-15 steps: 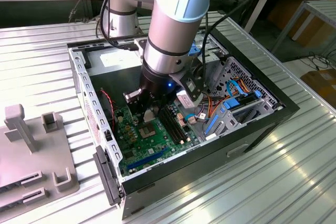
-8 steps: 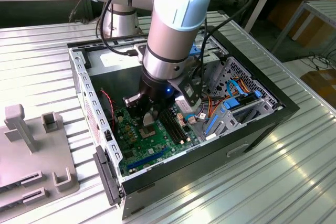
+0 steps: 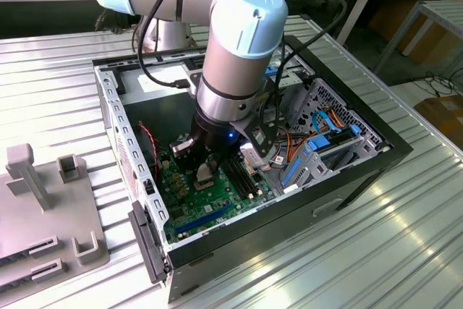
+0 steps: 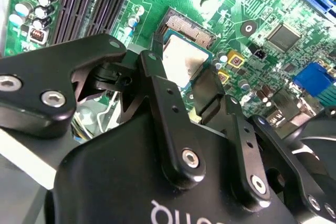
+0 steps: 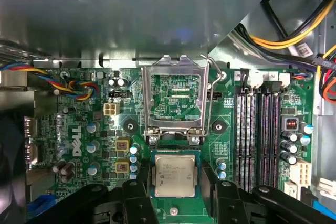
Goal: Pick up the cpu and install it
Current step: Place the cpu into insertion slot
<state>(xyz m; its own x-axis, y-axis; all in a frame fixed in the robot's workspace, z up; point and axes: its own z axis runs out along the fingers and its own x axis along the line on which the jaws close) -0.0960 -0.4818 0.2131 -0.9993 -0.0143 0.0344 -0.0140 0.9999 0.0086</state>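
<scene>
The cpu (image 5: 175,176) is a small square chip with a silver-grey top and green edges. It sits between my gripper's (image 5: 176,184) two black fingers (image 5: 137,198), which press on its opposite sides. In the second wrist view the cpu (image 4: 181,62) hangs slightly above the socket (image 4: 188,24), whose gold contacts show just beyond the chip's edge. The socket's hinged metal plate (image 5: 176,100) stands flipped open, with its lever (image 5: 211,93) raised beside it. In the exterior view my gripper (image 3: 205,171) reaches down inside the computer case (image 3: 347,179) over the green motherboard (image 3: 195,211).
Long black memory slots (image 5: 260,129) run beside the socket. Capacitors (image 5: 287,145) and bundled cables (image 5: 79,85) crowd the board. A drive cage with blue and orange cables (image 3: 325,135) fills the case's side toward the exterior view's right. A grey fixture (image 3: 43,208) stands on the slatted table outside.
</scene>
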